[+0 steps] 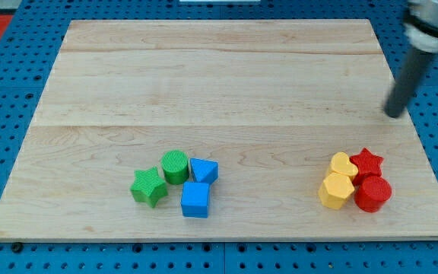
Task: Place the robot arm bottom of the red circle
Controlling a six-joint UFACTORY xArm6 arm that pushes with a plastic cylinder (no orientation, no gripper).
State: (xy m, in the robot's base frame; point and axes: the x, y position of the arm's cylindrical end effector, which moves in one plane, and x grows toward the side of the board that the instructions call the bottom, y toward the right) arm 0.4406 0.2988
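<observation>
You are looking at the red circle, which is lying near the board's bottom right corner, at the lower right of a small cluster of four blocks. The red star is sitting just above it and is touching it. On the view's left of the circle, the yellow hexagon is pressing against it, and the yellow heart is resting above the hexagon, beside the star. All four are packed together with no gap that you can see.

The tip is moving over the wood well above this cluster, a little toward the view's right of the star, and it is touching no block. The rod has no fingers, so it is neither clasping nor releasing anything; it is simply moving bare over the board. The rod is leaning up toward the view's top right corner, where the arm is appearing blurred.

Well apart, toward the view's left, a second group is sitting near the bottom edge. There the green cylinder is touching the blue triangle, the green star is lying below left of the cylinder, and the blue cube is lying under the triangle.

The board is resting on a blue pegboard.
</observation>
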